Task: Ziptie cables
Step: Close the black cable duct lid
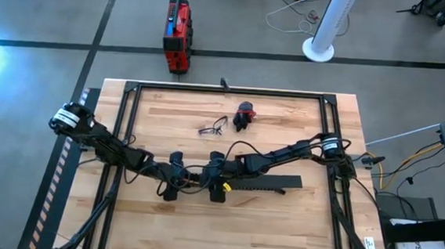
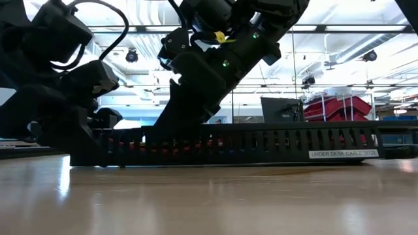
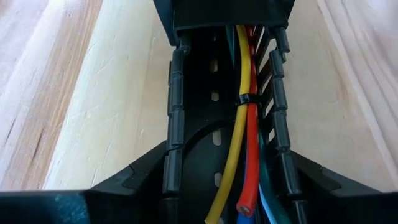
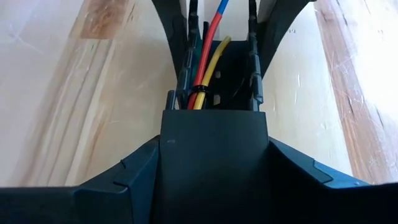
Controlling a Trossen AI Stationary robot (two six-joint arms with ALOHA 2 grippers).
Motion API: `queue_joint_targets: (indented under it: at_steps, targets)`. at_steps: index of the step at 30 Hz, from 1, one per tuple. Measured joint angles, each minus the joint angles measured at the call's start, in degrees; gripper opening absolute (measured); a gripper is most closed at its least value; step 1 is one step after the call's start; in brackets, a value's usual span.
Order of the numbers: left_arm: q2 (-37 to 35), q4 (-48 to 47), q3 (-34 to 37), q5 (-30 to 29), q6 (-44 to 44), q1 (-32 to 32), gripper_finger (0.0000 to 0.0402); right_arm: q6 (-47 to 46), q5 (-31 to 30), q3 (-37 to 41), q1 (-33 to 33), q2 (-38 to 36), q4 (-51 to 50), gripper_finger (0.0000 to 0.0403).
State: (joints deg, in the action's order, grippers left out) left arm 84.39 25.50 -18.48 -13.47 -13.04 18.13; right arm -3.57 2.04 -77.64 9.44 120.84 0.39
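Note:
The cables (image 3: 241,143), yellow, red, blue, green and white, lie inside the long black slotted duct (image 2: 261,145), which rests flat on the table. A thin black ziptie (image 3: 244,99) rings the yellow and red cables; it also shows as a band in the right wrist view (image 4: 200,91). My left gripper (image 1: 173,177) sits at the duct's left end, its fingers astride the duct. My right gripper (image 1: 218,181) is close to its right, over a stretch of duct closed by a black cover (image 4: 214,155). My left gripper has the duct's open stretch between its two fingers, one on the outer side of each slotted wall (image 3: 172,171). The fingers slant down from the table's left and lie across the duct. The duct stays level on the table. My right gripper takes the covered stretch of the duct (image 4: 214,134) between its two fingers, which slant down from the table's right and lie across it. The cover fills the gap between them. The fingers hide the places of contact.
A red-and-black lump (image 1: 244,115) and a pair of dark-framed glasses lie farther back on the wooden table (image 1: 278,230). A black frame (image 1: 233,90) runs round the table. The duct reaches right to about (image 1: 297,181).

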Motion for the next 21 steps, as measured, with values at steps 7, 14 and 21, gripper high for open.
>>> queue_joint_targets:
  at_steps: [7,14,21]
  targets:
    - [-0.65,0.28,0.02,0.32,0.42,-0.02,0.0210,0.30,0.75,-0.11,0.67,-0.33,-2.70,0.0217]
    - [-0.76,0.26,0.09,-0.21,0.55,-0.02,0.0209,0.45,0.72,-0.30,0.86,-0.48,-3.31,0.0217]
    - [0.54,4.75,0.57,-0.69,0.92,-0.02,0.0211,-1.28,-4.23,-0.48,1.05,-0.30,-0.48,0.0216]
